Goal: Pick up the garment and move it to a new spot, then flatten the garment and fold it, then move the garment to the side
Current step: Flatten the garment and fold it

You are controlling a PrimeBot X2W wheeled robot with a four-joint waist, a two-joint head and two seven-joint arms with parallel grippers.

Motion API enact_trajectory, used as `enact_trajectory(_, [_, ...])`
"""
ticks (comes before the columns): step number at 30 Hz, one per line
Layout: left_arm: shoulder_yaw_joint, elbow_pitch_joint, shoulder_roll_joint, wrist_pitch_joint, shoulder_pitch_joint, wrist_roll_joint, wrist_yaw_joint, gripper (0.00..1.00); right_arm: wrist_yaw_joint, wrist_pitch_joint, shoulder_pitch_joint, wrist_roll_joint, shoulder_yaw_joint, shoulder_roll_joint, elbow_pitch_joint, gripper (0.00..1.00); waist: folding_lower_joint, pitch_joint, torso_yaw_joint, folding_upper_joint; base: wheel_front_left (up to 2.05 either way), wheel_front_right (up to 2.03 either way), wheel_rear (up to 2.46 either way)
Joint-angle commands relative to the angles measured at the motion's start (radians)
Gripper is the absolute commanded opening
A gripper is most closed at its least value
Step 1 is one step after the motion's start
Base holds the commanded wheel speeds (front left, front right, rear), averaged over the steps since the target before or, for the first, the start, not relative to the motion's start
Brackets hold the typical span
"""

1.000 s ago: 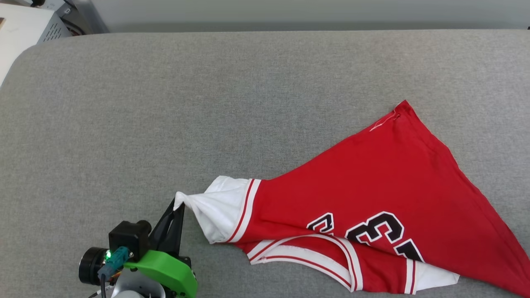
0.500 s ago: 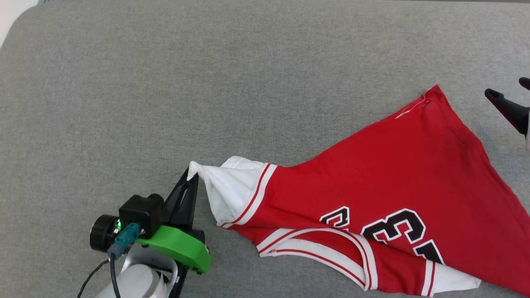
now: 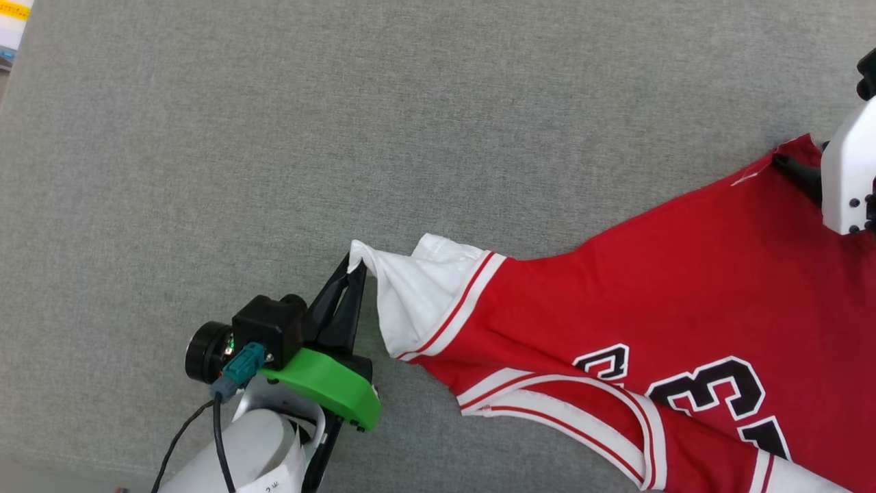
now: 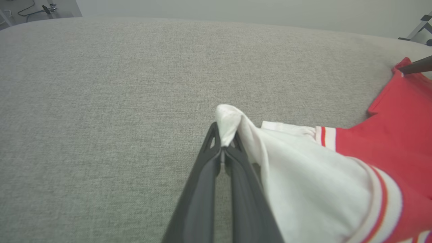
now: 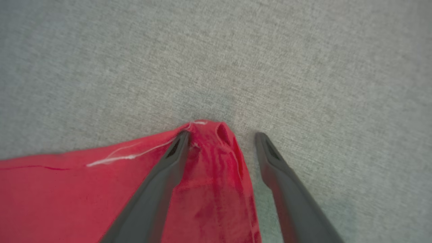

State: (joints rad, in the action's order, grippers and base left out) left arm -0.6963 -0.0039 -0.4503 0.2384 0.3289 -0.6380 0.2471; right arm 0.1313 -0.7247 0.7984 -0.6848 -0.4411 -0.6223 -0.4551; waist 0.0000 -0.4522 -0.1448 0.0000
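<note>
We are looking across a wide grey woven-fabric tabletop [image 3: 308,103] that is running bare ahead and to the left. Its left edge [image 3: 12,75] is showing at the head view's upper corner and its rounded far edge [image 4: 202,21] in the left wrist view, so most of the open room is lying on those sides. A red soft-fabric sports shirt [image 3: 650,274] is lying on the right part of that surface and running off the head view's right and bottom borders. It is stretching out in a long wedge, with a white sleeve [image 3: 424,294] edged in red-and-white striped trim [image 3: 472,294] drawn to a point at the left, a curved striped band [image 3: 582,418] below, and black white-outlined numerals [image 3: 712,394] facing up. The left tool [image 3: 356,263] is pinching the very tip of that sleeve, its dark fingers pressing together on the white cloth, as the left wrist view is making plain. The right tool [image 5: 222,136] is standing wide apart over the shirt's far red corner [image 5: 216,131] and gripping nothing. The right wrist view is showing one finger [image 5: 168,158] lying on the red cloth beside a loose white thread [image 5: 128,156] and the other finger [image 5: 273,158] on bare grey fabric just beside the hem. In the head view its white housing [image 3: 848,178] is covering part of that corner.
</note>
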Motion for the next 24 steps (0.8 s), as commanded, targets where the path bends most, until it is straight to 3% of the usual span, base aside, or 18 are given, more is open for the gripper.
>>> enact_trajectory(1, [0.000, 0.007, 0.008, 0.010, 0.022, 0.019, -0.007, 0.00, -0.001, -0.004, -0.012, -0.003, -0.042, 0.001, -0.026, 1.00, 0.0000, -0.018, -0.021, 0.0000, 0.00, 0.00, 0.00])
enact_trajectory(5, [0.003, 0.030, 0.017, 0.014, 0.024, 0.018, -0.016, 0.00, -0.001, 0.013, -0.038, -0.052, -0.104, -0.007, -0.071, 1.00, 0.0000, -0.010, -0.019, 0.0000, 0.00, 0.00, 0.00])
enact_trajectory(6, [0.004, 0.038, 0.020, 0.015, 0.022, 0.017, -0.020, 0.00, -0.001, 0.046, -0.037, -0.062, -0.114, -0.013, -0.077, 0.00, 0.0000, -0.001, -0.016, 0.0000, 0.00, 0.00, 0.00])
enact_trajectory(14, [0.018, 0.073, 0.014, 0.019, 0.007, 0.017, -0.034, 0.00, -0.001, 0.283, -0.033, -0.124, -0.146, -0.042, -0.047, 0.00, 0.0000, 0.110, 0.021, 0.0000, 0.00, 0.00, 0.00])
enact_trajectory(24, [0.057, 0.031, -0.046, 0.002, 0.077, 0.045, -0.043, 0.00, -0.001, 0.533, -0.093, -0.136, -0.079, -0.108, 0.082, 0.00, 0.0000, 0.234, 0.081, 0.0000, 0.00, 0.00, 0.00])
